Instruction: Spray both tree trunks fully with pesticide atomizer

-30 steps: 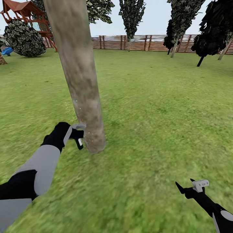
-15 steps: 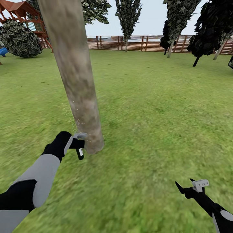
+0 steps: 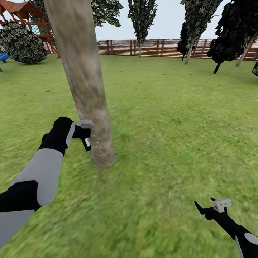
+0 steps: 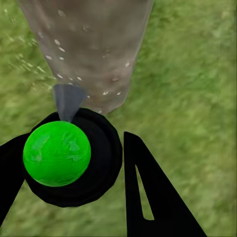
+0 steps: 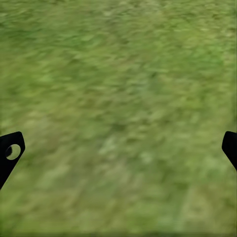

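From the head camera, the left gripper is clenched on the spray bottle, held just beside the thick tree trunk low down, with pale droplets speckling the bark near it; so pickup is done and spraying of this tree is under way, while a second trunk is, by my judgement, still to do. Against the picture half a second back, the left arm has lifted the bottle higher up the trunk. The right gripper hangs spread and empty over the grass. In the left wrist camera the bottle's green-capped top points at the droplet-flecked trunk. The right wrist camera shows fingertips apart above lawn.
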You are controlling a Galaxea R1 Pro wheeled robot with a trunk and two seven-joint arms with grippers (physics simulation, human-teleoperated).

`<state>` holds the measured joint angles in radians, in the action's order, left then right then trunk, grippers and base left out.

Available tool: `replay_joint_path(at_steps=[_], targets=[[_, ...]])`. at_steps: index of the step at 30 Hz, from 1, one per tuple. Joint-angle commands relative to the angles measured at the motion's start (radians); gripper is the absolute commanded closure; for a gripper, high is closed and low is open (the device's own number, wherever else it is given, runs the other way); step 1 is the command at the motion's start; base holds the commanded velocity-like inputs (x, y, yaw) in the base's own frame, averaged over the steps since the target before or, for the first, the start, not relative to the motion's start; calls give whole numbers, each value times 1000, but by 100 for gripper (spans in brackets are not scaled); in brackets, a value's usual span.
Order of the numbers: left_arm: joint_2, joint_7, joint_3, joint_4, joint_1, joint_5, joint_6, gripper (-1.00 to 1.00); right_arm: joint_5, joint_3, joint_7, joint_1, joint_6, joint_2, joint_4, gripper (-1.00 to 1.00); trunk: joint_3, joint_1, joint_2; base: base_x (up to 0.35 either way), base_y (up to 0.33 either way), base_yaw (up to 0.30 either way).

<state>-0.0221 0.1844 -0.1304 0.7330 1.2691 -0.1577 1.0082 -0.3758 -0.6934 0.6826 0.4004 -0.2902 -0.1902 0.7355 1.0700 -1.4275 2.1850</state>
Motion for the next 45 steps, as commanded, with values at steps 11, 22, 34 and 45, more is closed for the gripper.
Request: replay_joint_path(at_steps=[11,22,34,45], targets=[[2,3,19,-20,-184,2,-27,100,0,2,0,0,0,1,-1,-100,0,0,0,0,0,0],[-8,104,77,3,-164,6,-24,100,0,2,0,0,0,1,-1,-100,0,0,0,0,0,0],[-33,111,82,0,-59,-5,-7,100,-1,3,0,0,-1,2,-2,-100,0,0,0,0,0,0],[-35,102,79,-1,-74,-6,-13,100,-2,4,1,0,-1,5,-2,-100,0,0,0,22,-214,0]])
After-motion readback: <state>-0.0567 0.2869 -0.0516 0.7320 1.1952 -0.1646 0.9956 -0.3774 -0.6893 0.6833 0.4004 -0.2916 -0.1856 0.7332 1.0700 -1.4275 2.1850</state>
